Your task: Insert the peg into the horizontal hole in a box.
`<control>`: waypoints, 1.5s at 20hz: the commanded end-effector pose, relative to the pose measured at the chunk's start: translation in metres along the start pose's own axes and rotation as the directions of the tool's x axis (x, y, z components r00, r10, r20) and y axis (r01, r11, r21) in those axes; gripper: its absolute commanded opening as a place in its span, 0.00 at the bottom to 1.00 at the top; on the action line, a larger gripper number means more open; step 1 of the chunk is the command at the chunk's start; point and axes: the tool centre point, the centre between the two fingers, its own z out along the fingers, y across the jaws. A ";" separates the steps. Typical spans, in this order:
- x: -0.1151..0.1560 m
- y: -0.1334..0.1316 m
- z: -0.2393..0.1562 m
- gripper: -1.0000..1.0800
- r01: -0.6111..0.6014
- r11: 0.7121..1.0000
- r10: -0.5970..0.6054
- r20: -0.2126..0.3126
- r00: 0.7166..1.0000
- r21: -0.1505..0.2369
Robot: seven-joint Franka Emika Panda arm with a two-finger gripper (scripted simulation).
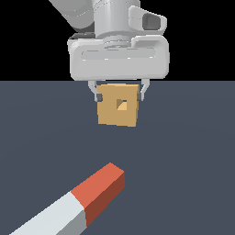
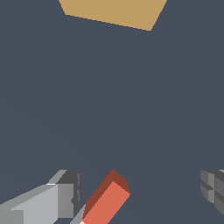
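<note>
Plainly the tool (image 1: 118, 95) hangs with its fingers spread wide and holding nothing, set to straddle the peg (image 1: 73, 202) lying flat on the desk (image 1: 193, 160), whose red end faces the box (image 1: 118, 104) and its hole (image 1: 121, 104) beyond.

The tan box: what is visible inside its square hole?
In the exterior view, the hole in the tan box shows lit and shadowed inner walls and a small sliver of the dark background through it. The peg is not inside.
</note>
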 end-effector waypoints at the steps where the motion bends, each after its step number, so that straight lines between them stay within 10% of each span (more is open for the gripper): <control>1: -0.027 -0.003 0.011 0.96 -0.082 0.997 0.082 0.000 0.997 0.005; 10: -0.145 -0.048 0.066 0.96 -0.464 0.886 0.464 0.002 0.886 0.024; 17: -0.188 -0.083 0.090 0.96 -0.609 0.792 0.609 0.004 0.793 0.034; 30: -0.190 -0.087 0.100 0.96 -0.620 0.784 0.620 0.003 0.784 0.035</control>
